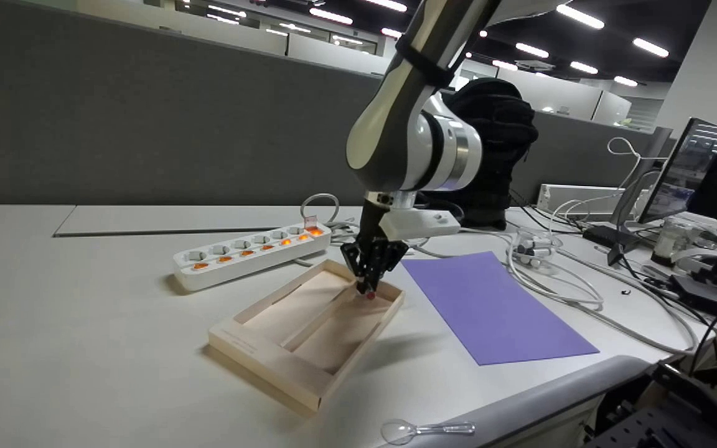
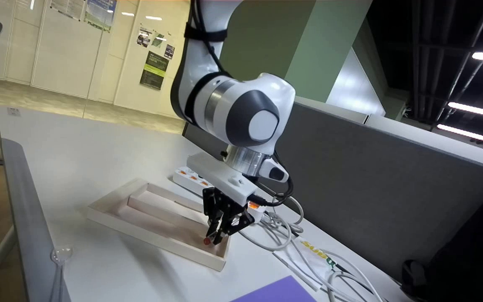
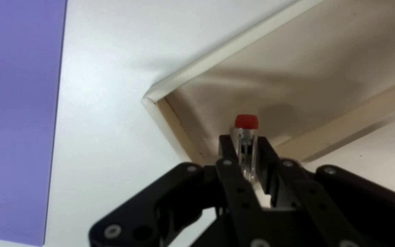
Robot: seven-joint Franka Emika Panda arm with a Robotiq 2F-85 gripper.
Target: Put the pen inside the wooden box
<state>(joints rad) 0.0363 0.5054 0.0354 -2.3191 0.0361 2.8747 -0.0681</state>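
Observation:
The wooden box is a shallow pale tray (image 1: pixel 259 361) on the white table, split lengthwise by a divider; it also shows in an exterior view (image 2: pixel 153 242) and in the wrist view (image 3: pixel 214 57). My gripper (image 3: pixel 244 140) is shut on the pen (image 3: pixel 246 122), a short clear stick with a red end pointing out past the fingertips. In both exterior views, the gripper (image 1: pixel 368 287) (image 2: pixel 216 238) is over one end of the tray, at the compartment nearer the purple sheet, by the corner. The pen's red end (image 1: pixel 370 295) (image 2: pixel 207 241) is low; I cannot tell whether it touches the tray floor.
A white power strip (image 1: pixel 253 254) lies beside the tray. A purple sheet (image 1: pixel 501 311) lies on the tray's other side. White cables (image 1: pixel 557 295) run behind and beside the sheet. A clear spoon (image 1: pixel 427 430) is at the table's edge. A grey partition (image 1: pixel 147 118) stands behind.

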